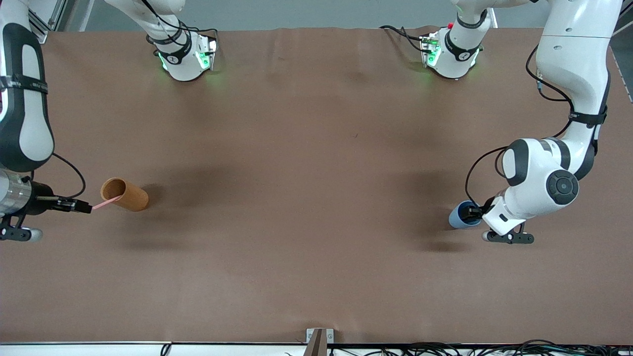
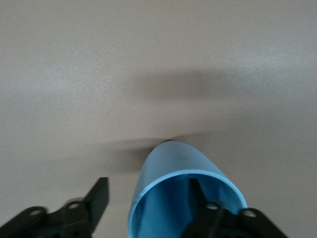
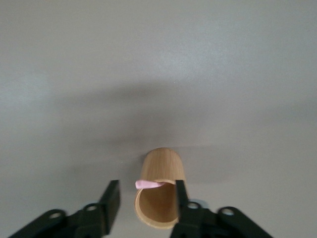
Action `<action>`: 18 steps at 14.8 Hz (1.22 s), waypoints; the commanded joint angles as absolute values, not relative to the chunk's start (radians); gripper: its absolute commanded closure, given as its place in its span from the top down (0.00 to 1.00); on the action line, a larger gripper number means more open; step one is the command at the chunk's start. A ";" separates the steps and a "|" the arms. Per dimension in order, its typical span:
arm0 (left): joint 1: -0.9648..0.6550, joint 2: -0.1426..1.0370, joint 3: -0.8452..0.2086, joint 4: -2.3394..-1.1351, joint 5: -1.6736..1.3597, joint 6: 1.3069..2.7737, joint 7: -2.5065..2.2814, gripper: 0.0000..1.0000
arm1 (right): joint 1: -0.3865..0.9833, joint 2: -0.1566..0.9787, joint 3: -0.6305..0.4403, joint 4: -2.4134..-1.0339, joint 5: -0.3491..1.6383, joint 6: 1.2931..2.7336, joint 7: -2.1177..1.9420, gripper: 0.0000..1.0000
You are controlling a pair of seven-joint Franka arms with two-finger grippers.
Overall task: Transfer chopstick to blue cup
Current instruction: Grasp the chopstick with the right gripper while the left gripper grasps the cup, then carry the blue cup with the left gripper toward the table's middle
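The brown counter (image 1: 306,198) carries two cups, one toward each arm's end and well apart from each other. Toward the right arm's end stands the taller orange-brown cup (image 1: 125,194), and the chopstick (image 1: 106,202), thin and pale pink, leans out of its mouth with its upper end sticking past the rim. The right pincer (image 1: 87,207) is at that upper end of the chopstick; in the right wrist view its two dark fingers (image 3: 110,203) stand apart on either side of the stick's tip (image 3: 148,184), one finger in front of the orange-brown cup's (image 3: 159,193) rim, and neither finger is pressed onto the stick, so the jaws are parted at a middling width and not gripping. Toward the left arm's end stands the blue cup (image 1: 461,217), shorter, with a lighter rim. The left pincer (image 1: 475,212) is down at its mouth: in the left wrist view one finger (image 2: 202,203) reaches inside the blue cup (image 2: 173,183) while the other finger (image 2: 96,198) sits outside the wall with a clear gap, so the jaws straddle the rim, parted and not clamped. The chopstick lies nowhere near the blue cup.
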State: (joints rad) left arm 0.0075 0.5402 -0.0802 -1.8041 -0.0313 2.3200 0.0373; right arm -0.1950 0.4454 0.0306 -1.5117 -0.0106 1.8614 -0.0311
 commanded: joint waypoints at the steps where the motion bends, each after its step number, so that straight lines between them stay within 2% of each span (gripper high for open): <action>1: 0.000 0.529 -0.078 -1.815 -0.029 2.335 0.046 0.00 | -0.196 0.511 0.038 -1.463 -0.064 1.847 -0.020 0.45; 6: -0.015 0.515 -0.078 -1.793 -0.005 2.332 0.046 0.00 | -0.195 0.512 0.040 -1.471 -0.055 1.838 0.006 0.44; 10: -0.084 0.492 -0.100 -1.688 -0.021 2.272 -0.099 0.00 | -0.192 0.512 0.040 -1.488 -0.055 1.829 0.018 0.42; 15: -0.302 0.499 -0.132 -1.614 -0.017 2.220 -0.498 0.00 | -0.193 0.512 0.040 -1.488 -0.052 1.830 0.018 0.31; 18: -0.435 0.550 -0.132 -1.568 -0.011 2.220 -0.699 0.00 | -0.193 0.512 0.040 -1.489 -0.051 1.829 0.018 0.25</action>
